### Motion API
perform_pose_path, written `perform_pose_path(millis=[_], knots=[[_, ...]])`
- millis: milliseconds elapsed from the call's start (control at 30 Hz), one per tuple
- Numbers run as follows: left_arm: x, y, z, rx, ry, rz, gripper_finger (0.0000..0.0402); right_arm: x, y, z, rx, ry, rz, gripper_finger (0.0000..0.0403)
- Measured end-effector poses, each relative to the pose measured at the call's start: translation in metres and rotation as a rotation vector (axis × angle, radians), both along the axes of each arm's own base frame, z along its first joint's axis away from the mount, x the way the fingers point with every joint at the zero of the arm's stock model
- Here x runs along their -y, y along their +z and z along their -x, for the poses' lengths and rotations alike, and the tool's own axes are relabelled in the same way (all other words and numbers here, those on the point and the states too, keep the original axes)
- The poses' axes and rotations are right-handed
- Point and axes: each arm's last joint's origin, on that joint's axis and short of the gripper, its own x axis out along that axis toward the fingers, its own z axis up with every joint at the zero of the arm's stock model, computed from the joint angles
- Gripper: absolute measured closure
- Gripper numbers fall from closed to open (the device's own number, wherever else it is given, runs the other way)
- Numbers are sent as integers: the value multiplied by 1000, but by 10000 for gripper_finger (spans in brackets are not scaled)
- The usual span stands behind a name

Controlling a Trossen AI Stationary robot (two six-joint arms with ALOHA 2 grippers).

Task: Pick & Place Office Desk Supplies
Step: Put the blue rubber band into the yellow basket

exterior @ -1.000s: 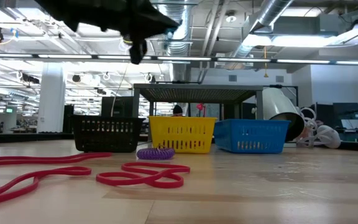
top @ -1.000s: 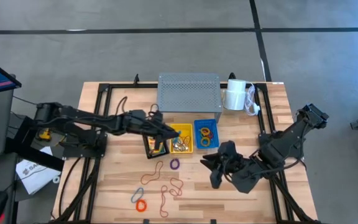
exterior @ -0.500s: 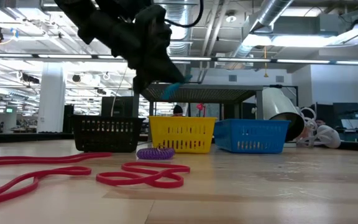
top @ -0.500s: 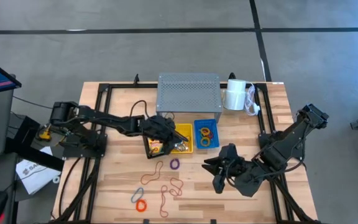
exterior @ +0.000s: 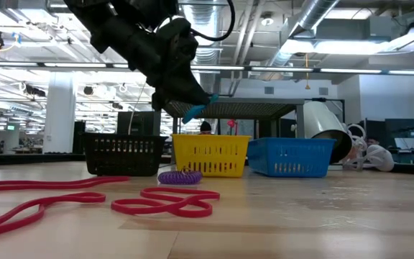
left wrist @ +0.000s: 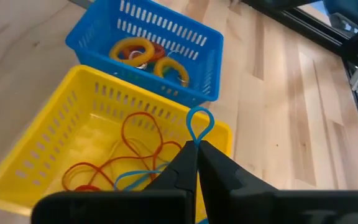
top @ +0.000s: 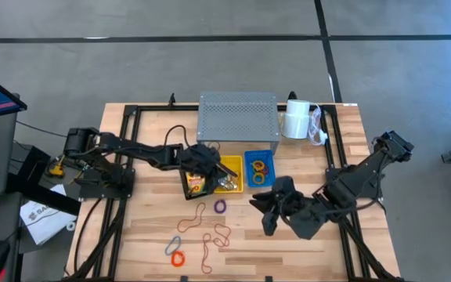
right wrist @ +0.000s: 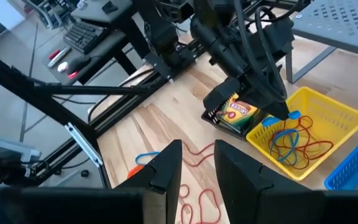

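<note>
My left gripper (top: 214, 168) hangs over the yellow basket (top: 233, 182), shut on a blue rubber band (left wrist: 199, 126); the low view shows gripper (exterior: 195, 108) and band above the basket's rim. Orange and red bands (left wrist: 129, 146) lie in the yellow basket. The black basket (top: 188, 188) holds a crayon box (right wrist: 236, 113). Yellow rings (left wrist: 135, 50) lie in the blue basket (top: 259, 169). My right gripper (top: 266, 211) waits open above the table's right half, holding nothing. Loose bands (top: 210, 235) lie near the front edge. My left gripper pinches the blue band between its two fingertips (left wrist: 194, 149). A small loop (left wrist: 199, 119) of it stands out past the tips. The rest (left wrist: 132, 179) trails down under the fingers, above the yellow basket. The fingers slant down from the table's left side.
A grey perforated riser (top: 237, 117) stands behind the baskets, a white roll (top: 296, 121) to its right. A purple band (top: 220, 207), an orange one (top: 178, 258) and a blue one (top: 171, 247) lie on the wood. Black frame rails run along both table sides.
My left gripper has come down toward the yellow basket and tipped its fingers more steeply downward, staying shut on the blue band, which now hangs just above the basket's rim. Most of this happened in the first half second.
</note>
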Motion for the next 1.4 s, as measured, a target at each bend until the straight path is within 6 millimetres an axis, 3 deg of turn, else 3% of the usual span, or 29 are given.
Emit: perform_pose_path(millis=[667, 1000, 1200, 1400], knots=[[-24, -1, 3, -16, 41, -2, 401, 10, 0, -8, -2, -22, -18, 310], [-27, 0, 2, -3, 49, -5, 396, 13, -1, -10, -7, -30, -14, 310], [-26, 1, 1, 20, 45, -7, 363, 12, 0, -10, -1, -25, -20, 310], [-24, 2, 1, 27, -2, 28, 295, 9, 1, -9, 11, -18, -29, 310]])
